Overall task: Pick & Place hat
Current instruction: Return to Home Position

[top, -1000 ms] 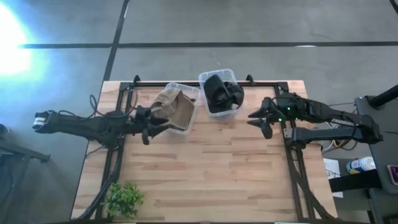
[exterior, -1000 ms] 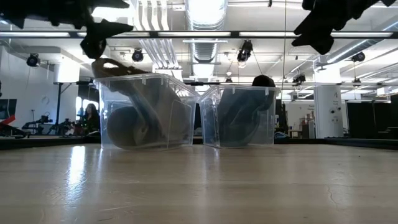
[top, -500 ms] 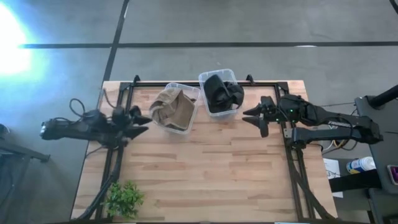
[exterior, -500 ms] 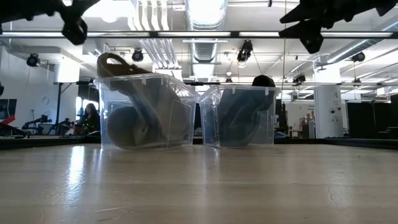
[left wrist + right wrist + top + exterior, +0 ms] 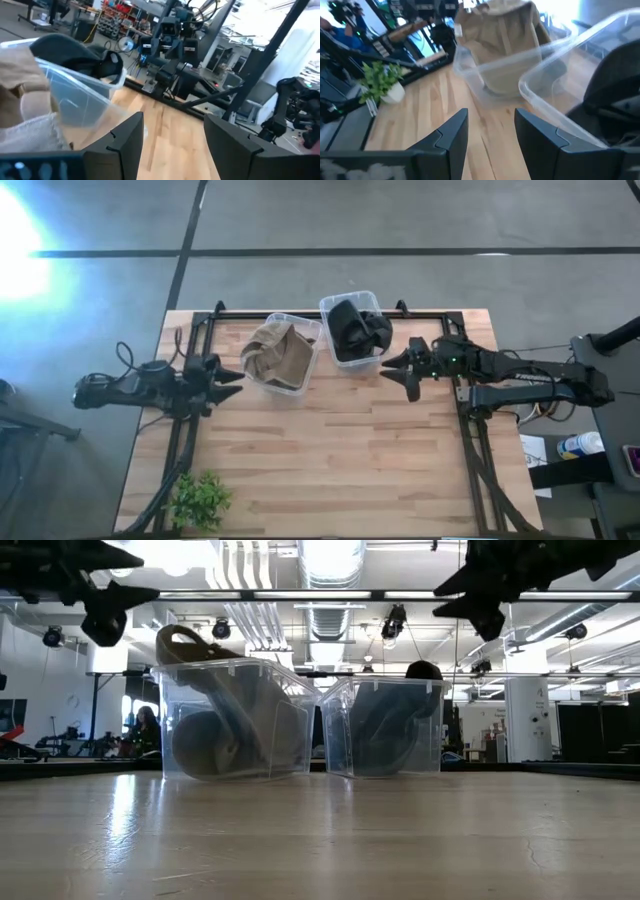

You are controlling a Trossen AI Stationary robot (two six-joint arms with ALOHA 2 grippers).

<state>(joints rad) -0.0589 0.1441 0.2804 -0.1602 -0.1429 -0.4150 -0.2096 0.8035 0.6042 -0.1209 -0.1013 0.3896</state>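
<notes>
A tan hat [image 5: 282,354] lies in a clear bin [image 5: 303,385], its brim sticking up over the bin's rim [image 5: 183,637]. A black hat [image 5: 356,330] fills a second clear bin [image 5: 330,304] to its right. My left gripper [image 5: 228,377] is open and hovers above the table just left of the tan hat's bin. It shows in the low view [image 5: 105,595] and its wrist view [image 5: 172,145]. My right gripper [image 5: 393,366] is open, in the air just right of the black hat's bin [image 5: 470,595]. Its wrist view [image 5: 492,140] looks at both bins.
A small potted plant [image 5: 199,500] stands near the table's near left corner. Black frame rails [image 5: 180,430] run along the left, right and far edges. The wooden top [image 5: 330,450] in front of the bins is bare.
My left gripper has drawn back from the tan hat's bin toward the table's left edge and now stands clear of it. My right gripper has moved left, closer to the black hat's bin. Both bins have stayed in place.
</notes>
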